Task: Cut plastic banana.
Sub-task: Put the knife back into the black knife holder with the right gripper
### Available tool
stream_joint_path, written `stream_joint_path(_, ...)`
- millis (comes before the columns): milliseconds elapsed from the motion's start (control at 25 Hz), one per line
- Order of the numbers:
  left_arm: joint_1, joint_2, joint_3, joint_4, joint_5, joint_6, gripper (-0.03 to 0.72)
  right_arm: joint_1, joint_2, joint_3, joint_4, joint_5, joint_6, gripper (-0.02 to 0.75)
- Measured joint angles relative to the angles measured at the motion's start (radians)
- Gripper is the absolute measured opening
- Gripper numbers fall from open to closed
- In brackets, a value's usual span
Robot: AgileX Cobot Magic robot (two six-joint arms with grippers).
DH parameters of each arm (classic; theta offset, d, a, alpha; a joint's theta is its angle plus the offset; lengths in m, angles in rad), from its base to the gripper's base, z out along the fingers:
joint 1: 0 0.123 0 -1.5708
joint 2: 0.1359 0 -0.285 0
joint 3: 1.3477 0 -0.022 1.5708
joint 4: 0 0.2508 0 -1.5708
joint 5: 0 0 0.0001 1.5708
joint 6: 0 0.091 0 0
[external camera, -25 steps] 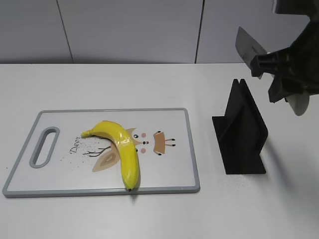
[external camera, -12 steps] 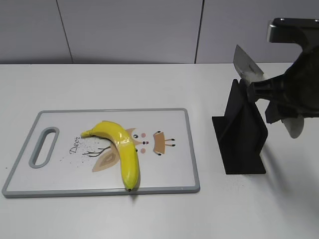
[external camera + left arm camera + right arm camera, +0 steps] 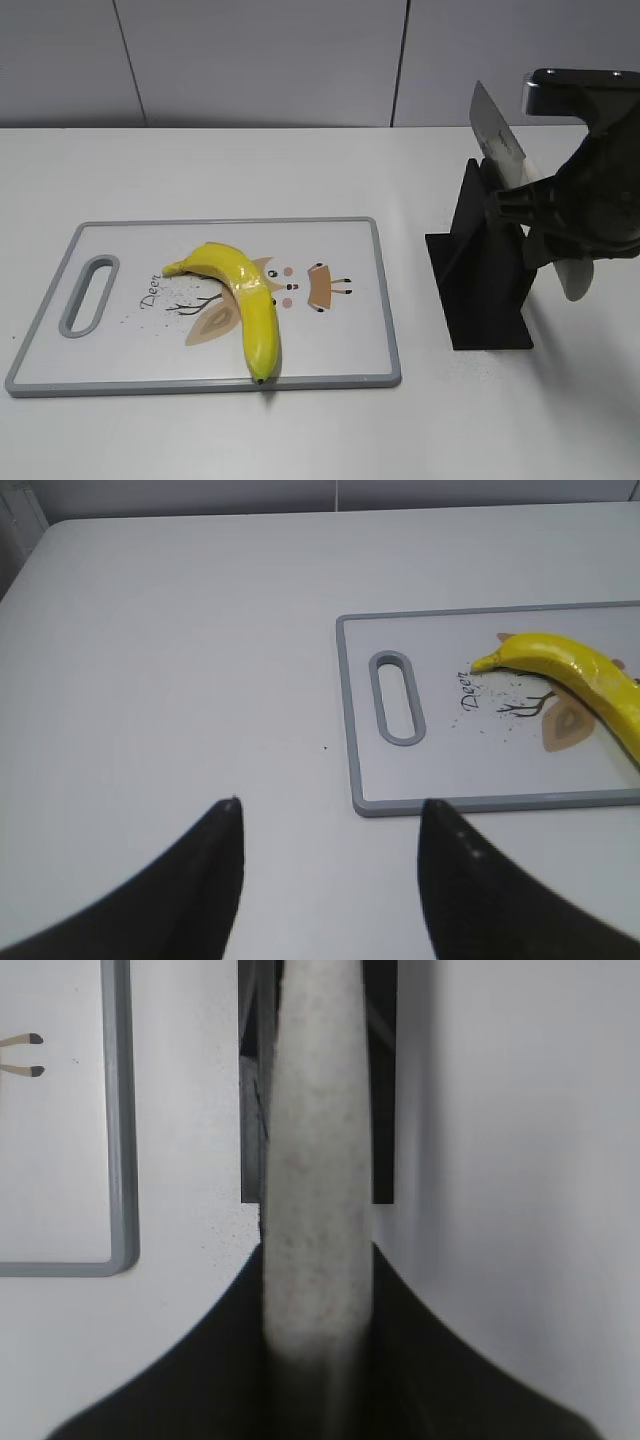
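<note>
The table (image 3: 200, 440) is white, and on its left half lies the cutting board (image 3: 340, 370) with the banana (image 3: 245, 295) curved across its middle, uncut and lying free. Right of the board stands the black knife stand (image 3: 485, 270), with the knife (image 3: 315, 1210) at its slot, pale handle clamped between the right gripper's (image 3: 318, 1300) jaws and blade (image 3: 497, 140) jutting up past the stand. The left gripper (image 3: 330, 820) hangs spread apart, holding nothing, over bare table left of the board. The likely trouble is the blade catching in the slot on the way in and tipping the stand. The handle could also twist in the grip, so the blade meets the slot askew. The stand is the only obstacle between knife and board.
</note>
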Motion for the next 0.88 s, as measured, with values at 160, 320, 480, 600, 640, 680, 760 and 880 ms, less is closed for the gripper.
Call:
stream_joint_path(160,0.000,0.000,0.000,0.000,0.000,0.000,0.542,0.000,-0.010,0.000,-0.004,-0.002,0.000,0.190)
stream_joint_path(320,0.000,0.000,0.000,0.000,0.000,0.000,0.542,0.000,-0.065,0.000,-0.004,-0.001,0.000,0.190)
stream_joint_path(480,0.000,0.000,0.000,0.000,0.000,0.000,0.542,0.000,-0.097,0.000,-0.004,0.000,0.000,0.190)
stream_joint_path(600,0.000,0.000,0.000,0.000,0.000,0.000,0.542,0.000,-0.096,0.000,-0.004,0.002,0.000,0.190)
stream_joint_path(640,0.000,0.000,0.000,0.000,0.000,0.000,0.542,0.000,-0.096,0.000,-0.003,0.002,-0.002,0.190)
stream_joint_path(680,0.000,0.000,0.000,0.000,0.000,0.000,0.542,0.000,-0.096,0.000,0.000,0.002,-0.004,0.190)
stream_joint_path(760,0.000,0.000,0.000,0.000,0.000,0.000,0.542,0.000,-0.093,0.000,0.001,0.002,-0.010,0.190)
stream_joint_path(880,0.000,0.000,0.000,0.000,0.000,0.000,0.541,0.000,-0.063,0.000,0.008,0.006,-0.028,0.190)
